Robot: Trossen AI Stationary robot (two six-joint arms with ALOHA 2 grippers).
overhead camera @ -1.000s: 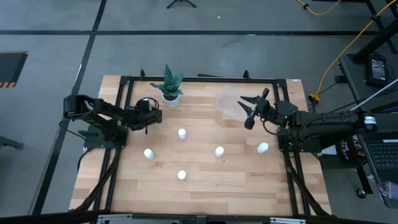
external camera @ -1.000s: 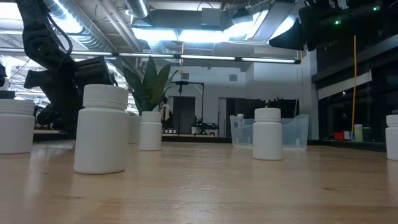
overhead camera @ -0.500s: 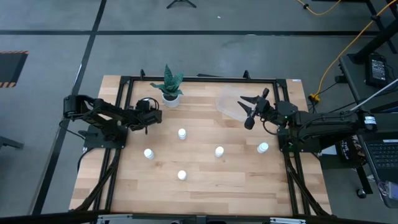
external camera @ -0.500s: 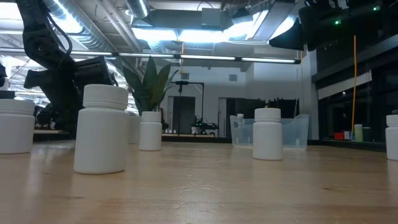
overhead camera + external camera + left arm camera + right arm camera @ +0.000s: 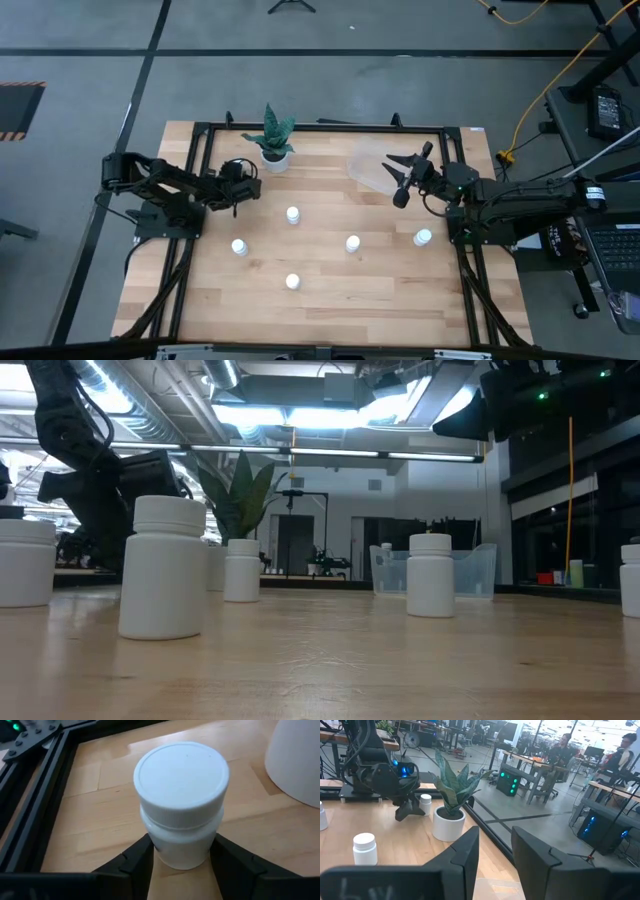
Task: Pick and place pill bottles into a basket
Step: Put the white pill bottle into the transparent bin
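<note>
**Left gripper at sixth bottle; five loose on table**

Wooden table (image 5: 330, 300). Clear basket (image 5: 366, 167) at far right, beneath right gripper (image 5: 398, 178), fingers apart, holding nothing. Left gripper (image 5: 180, 857) beside plant pot (image 5: 274, 156), fingers flanking pill bottle (image 5: 181, 802); actual clamping: cannot tell. Five pill bottles (image 5: 292, 214) stand scattered mid-table.

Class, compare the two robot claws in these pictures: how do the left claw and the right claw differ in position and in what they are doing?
The left claw sits low at the table's left side, beside the white plant pot; the right claw hovers over the clear basket. The left claw's fingers bracket a pill bottle, whereas the right claw is open and empty. Both are dark, two-fingered, and point toward the table's middle.
</note>
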